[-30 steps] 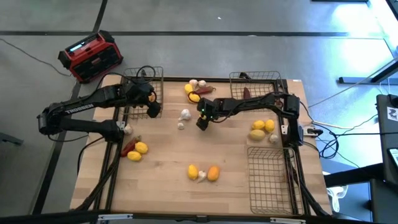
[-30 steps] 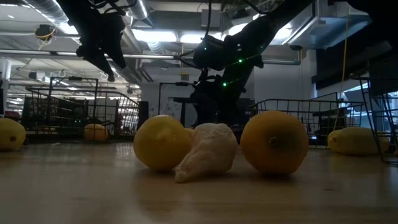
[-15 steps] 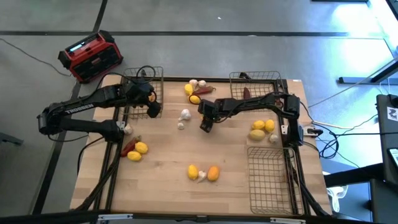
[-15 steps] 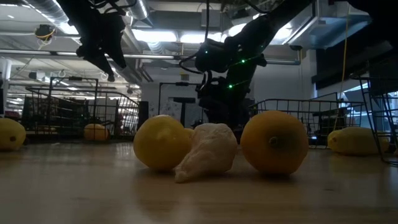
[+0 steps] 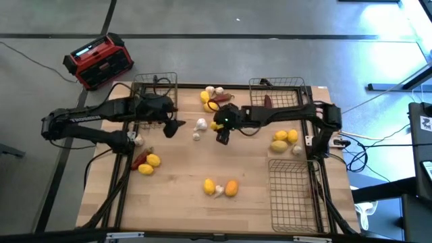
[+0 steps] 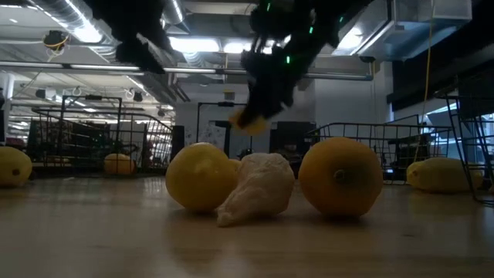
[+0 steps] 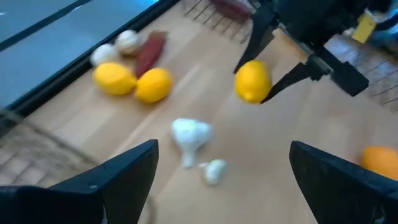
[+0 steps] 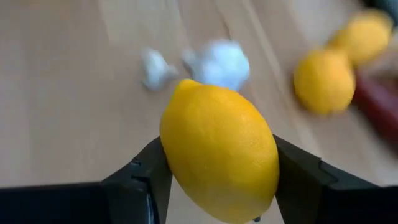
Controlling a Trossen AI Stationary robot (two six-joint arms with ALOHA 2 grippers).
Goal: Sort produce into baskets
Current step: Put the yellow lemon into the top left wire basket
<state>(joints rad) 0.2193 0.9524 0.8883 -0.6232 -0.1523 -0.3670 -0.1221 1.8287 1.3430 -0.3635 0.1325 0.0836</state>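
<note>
1. Right gripper [image 5: 221, 126], seen from above, is clamped on a yellow lemon [image 5: 217, 125] over the middle of the table [image 5: 175, 202], lifted off the wood. Two garlic bulbs [image 5: 200, 124] lie just beside it toward the left arm. Left gripper [image 5: 173, 127] hangs with its fingers spread and empty, near the far left basket [image 5: 154, 82]. The far right basket [image 5: 277, 91] holds a dark red piece [image 5: 268, 101]; the near right basket [image 5: 295, 196] lies along the table's right edge. Bare wood lies open between the held lemon and the near trio of lemon, garlic and orange fruit [image 5: 231, 187]. A red-and-black box [image 5: 98, 61] sits off the table's far left corner.

2. Low view: the right gripper [image 6: 258, 116] hangs well above the tabletop with the lemon [image 6: 248, 121] in its jaws. A lemon [image 6: 201, 177], a garlic bulb [image 6: 255, 188] and an orange fruit [image 6: 340, 176] sit touching in front.

3. Left wrist view: its own fingers [image 7: 118, 171] stand wide apart with nothing between them. Beyond, the right gripper [image 7: 261, 81] pinches the lemon [image 7: 252, 81] above the wood. Garlic [image 7: 191, 135] lies below it, and two lemons [image 7: 134, 82] lie near the far edge.

4. Right wrist view: the lemon [image 8: 219, 158] fills the gap between the fingers [image 8: 140, 177], which touch it on both sides.
</note>
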